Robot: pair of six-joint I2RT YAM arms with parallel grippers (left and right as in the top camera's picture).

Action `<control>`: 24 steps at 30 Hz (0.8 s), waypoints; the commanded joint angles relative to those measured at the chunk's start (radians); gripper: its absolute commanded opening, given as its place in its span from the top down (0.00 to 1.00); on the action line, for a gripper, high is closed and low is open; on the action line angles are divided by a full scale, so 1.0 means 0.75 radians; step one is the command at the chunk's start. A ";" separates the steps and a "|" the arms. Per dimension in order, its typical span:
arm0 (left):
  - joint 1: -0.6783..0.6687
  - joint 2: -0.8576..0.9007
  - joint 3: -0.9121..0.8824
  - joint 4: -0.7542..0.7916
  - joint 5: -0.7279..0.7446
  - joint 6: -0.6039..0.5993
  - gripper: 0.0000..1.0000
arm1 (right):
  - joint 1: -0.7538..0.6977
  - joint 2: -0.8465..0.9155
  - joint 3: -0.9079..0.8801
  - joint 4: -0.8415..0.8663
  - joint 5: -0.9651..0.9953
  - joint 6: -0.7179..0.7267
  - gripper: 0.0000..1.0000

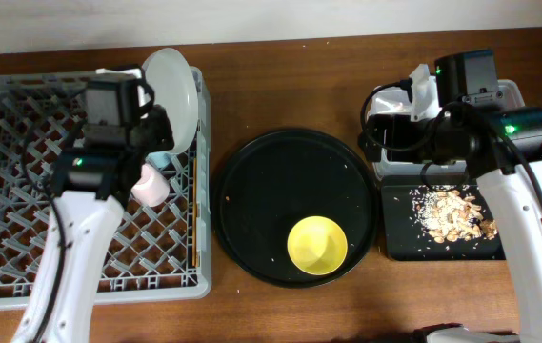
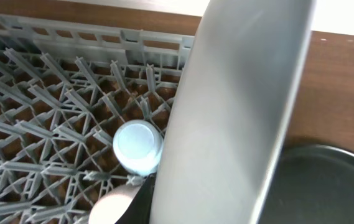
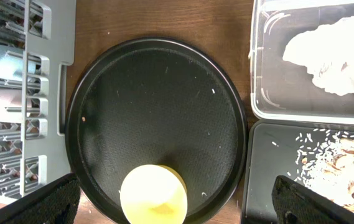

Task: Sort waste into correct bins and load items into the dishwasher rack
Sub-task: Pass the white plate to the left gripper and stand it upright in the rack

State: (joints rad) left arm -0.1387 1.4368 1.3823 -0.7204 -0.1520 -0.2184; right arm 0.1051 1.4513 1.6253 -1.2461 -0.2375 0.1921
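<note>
nearest the onlooker, the yellow bowl (image 1: 318,245) stands upright and empty in the near part of the round black tray (image 1: 271,181), which otherwise carries only a few pale specks. just right of it, the shallow black rectangular tray (image 1: 404,243) holds the food scraps (image 1: 451,211), a loose beige-brown heap with pale grains scattered round it.

left of the round tray, the dishwasher rack (image 1: 23,171) sits on the brown worktop (image 1: 299,76). among its pegs the pink cup (image 1: 150,186) sits just beside the light-blue cup (image 2: 138,147), which the left wrist view shows end-on as a pale-blue disc. the pink cup is cut off by that view's lower edge. a thin pale line along the rack's right side reads as the chopsticks (image 1: 194,205), too thin to count.

farther back, the plate (image 1: 173,90) stands on edge in the rack's far right corner. the left arm (image 1: 80,229) reaches up to it. its jaws grip the plate by its rim.

farthest, the clear tub (image 3: 282,87) holds the tissue wad (image 3: 338,56). from overhead the right arm (image 1: 528,219) covers most of the tub. that arm's jaws are spread wide with nothing between them.
</note>
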 commanded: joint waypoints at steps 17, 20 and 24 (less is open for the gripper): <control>-0.013 0.440 0.018 0.254 -0.176 -0.057 0.96 | -0.005 -0.022 0.030 0.001 0.004 0.010 0.01; -0.013 0.440 0.018 0.253 -0.178 -0.056 0.41 | -0.005 -0.022 0.030 0.001 0.003 0.010 0.01; -0.011 0.407 0.065 0.247 -0.182 -0.025 0.22 | -0.005 -0.022 0.030 0.001 0.003 0.010 0.01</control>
State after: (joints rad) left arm -0.1501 1.7584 1.3842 -0.5327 -0.2707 -0.2539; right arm 0.1051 1.4513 1.6253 -1.2457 -0.2375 0.1951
